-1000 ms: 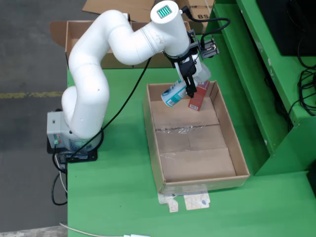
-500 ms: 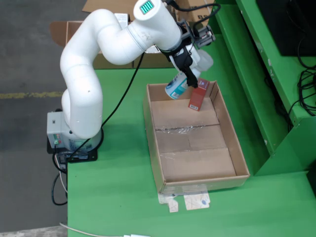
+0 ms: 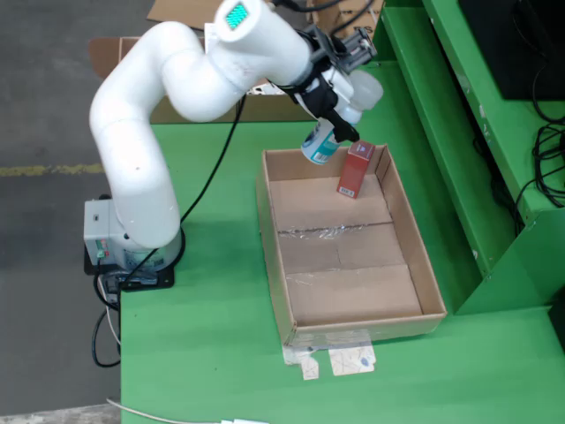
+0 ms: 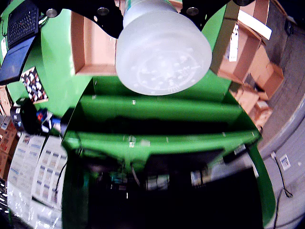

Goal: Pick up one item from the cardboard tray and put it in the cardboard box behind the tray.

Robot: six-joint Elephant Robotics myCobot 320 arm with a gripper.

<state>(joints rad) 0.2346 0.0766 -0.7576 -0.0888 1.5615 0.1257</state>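
My gripper (image 3: 335, 131) is shut on a white bottle (image 3: 320, 146) with a blue-and-white label and a frosted cap. The bottle hangs tilted above the far edge of the cardboard tray (image 3: 275, 256). A red carton (image 3: 355, 170) stands upright in the tray's far right corner, just right of the bottle. The open cardboard box (image 3: 125, 58) lies behind the tray at the back left, partly hidden by the arm. In the wrist view the bottle's cap (image 4: 162, 47) fills the top centre between the black fingers (image 4: 106, 16).
The rest of the tray floor is bare cardboard with tape seams. More cardboard boxes (image 3: 357, 18) sit at the back. A raised green frame (image 3: 459, 132) runs along the right. The arm's base (image 3: 115, 238) stands at the table's left edge.
The arm has carried the bottle up and back, from beside the red carton inside the tray to above its far edge. The red carton has not moved.
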